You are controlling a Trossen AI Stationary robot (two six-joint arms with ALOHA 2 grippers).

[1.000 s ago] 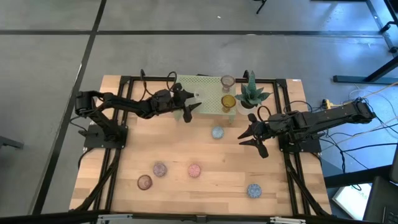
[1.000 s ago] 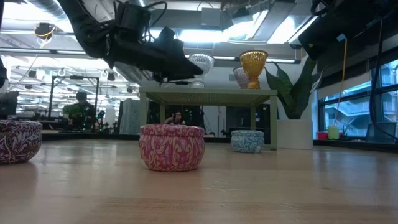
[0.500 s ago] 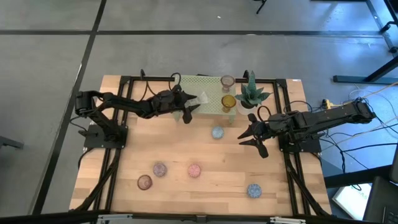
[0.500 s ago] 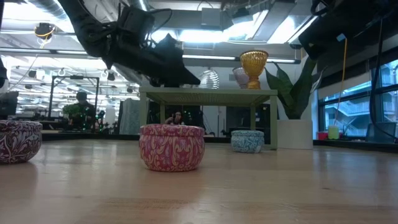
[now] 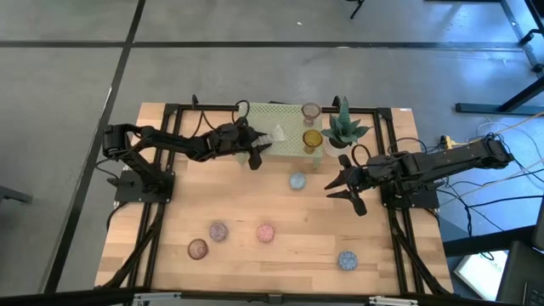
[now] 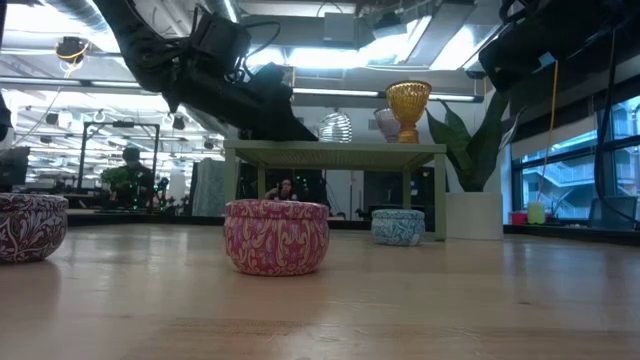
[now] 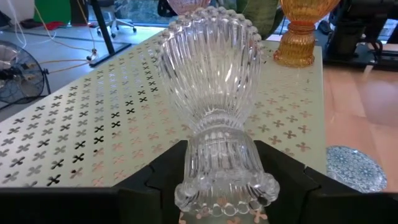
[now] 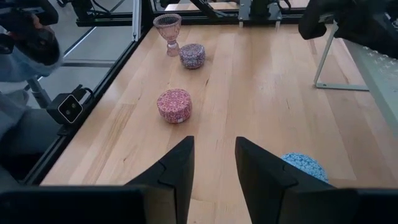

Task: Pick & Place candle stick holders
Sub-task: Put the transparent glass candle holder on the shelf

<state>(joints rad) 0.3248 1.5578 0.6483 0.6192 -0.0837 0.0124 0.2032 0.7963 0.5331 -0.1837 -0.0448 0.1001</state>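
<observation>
My left gripper (image 5: 257, 146) is shut on a clear ribbed glass holder (image 7: 211, 106), held over the pale green perforated stand (image 5: 270, 119) at its left part; the holder also shows in the low view (image 6: 335, 127), just above the stand's top. An amber holder (image 5: 312, 138) and a mauve holder (image 5: 311, 111) stand upright on the stand. Another mauve holder (image 5: 197, 248) stands on the table at the near left. My right gripper (image 5: 344, 187) is open and empty over the table's right half (image 8: 211, 162). My left gripper pinches the clear holder's stem and foot (image 7: 221, 177) between its two fingers (image 7: 158, 183). The fingers come from the table's left, slanting slightly down. The holder lies tipped along the fingers, cup end away from them. Whether the cup touches the stand, I cannot tell.
A spiky potted plant (image 5: 344, 127) stands right of the stand. A blue tin (image 5: 297, 180) sits on the table in front of the stand. Purple (image 5: 218, 230), pink (image 5: 266, 232) and blue (image 5: 347, 260) tins sit toward the near edge.
My left gripper has come down toward the stand's top and closed on the clear holder. The holder has tipped over from near upright to lying along the fingers. My right gripper has kept still.
</observation>
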